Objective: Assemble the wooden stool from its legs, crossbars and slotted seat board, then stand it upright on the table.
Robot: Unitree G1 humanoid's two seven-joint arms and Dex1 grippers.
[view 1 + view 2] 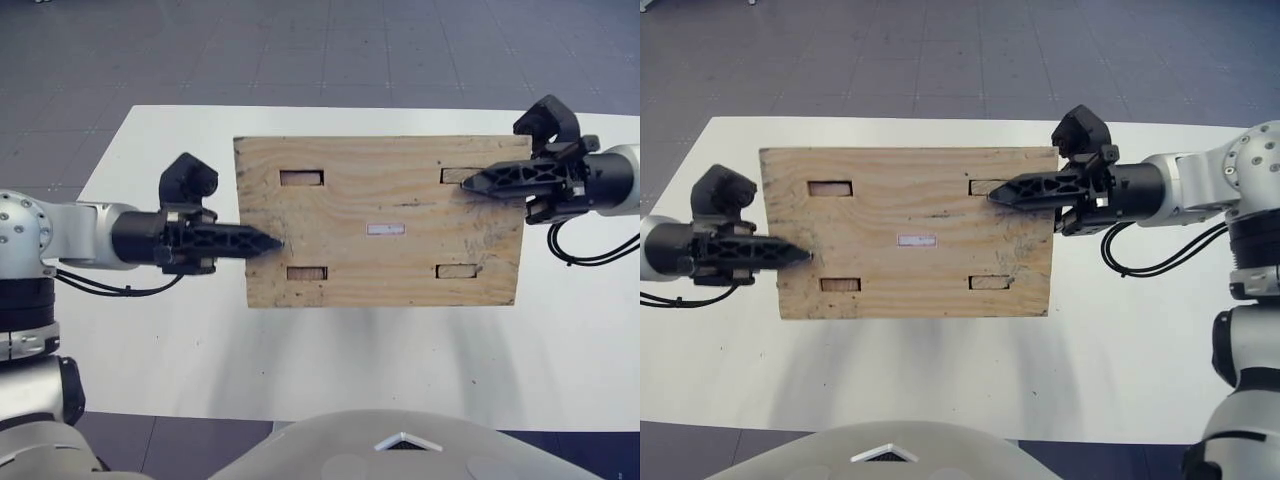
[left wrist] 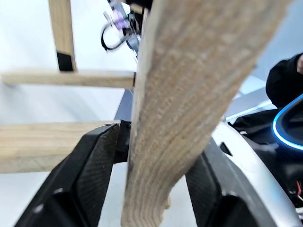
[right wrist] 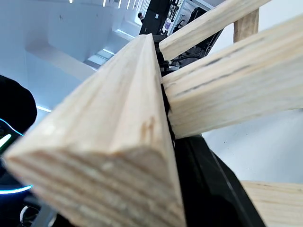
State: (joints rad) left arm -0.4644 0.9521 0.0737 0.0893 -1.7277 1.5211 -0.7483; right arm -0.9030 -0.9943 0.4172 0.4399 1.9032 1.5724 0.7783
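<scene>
The slotted seat board (image 1: 380, 200) lies flat, face up, over the white table (image 1: 150, 340). Its four slots hold wooden leg ends, and a white label sits in the middle. My left gripper (image 1: 270, 243) is shut on the board's left edge. In the left wrist view, black fingers (image 2: 94, 165) clamp the board's edge (image 2: 189, 94), with a leg (image 2: 61, 28) and a crossbar (image 2: 66, 78) beneath. My right gripper (image 1: 470, 183) is shut on the board's right side by the far right slot. The right wrist view has the board (image 3: 118, 142), a wooden bar (image 3: 236, 90) and one finger (image 3: 208, 184) below.
Bare white table surrounds the board on the left, right and front (image 1: 1120, 350). Grey floor tiles (image 1: 300, 50) lie beyond the table's far edge. Black cables hang from both wrists.
</scene>
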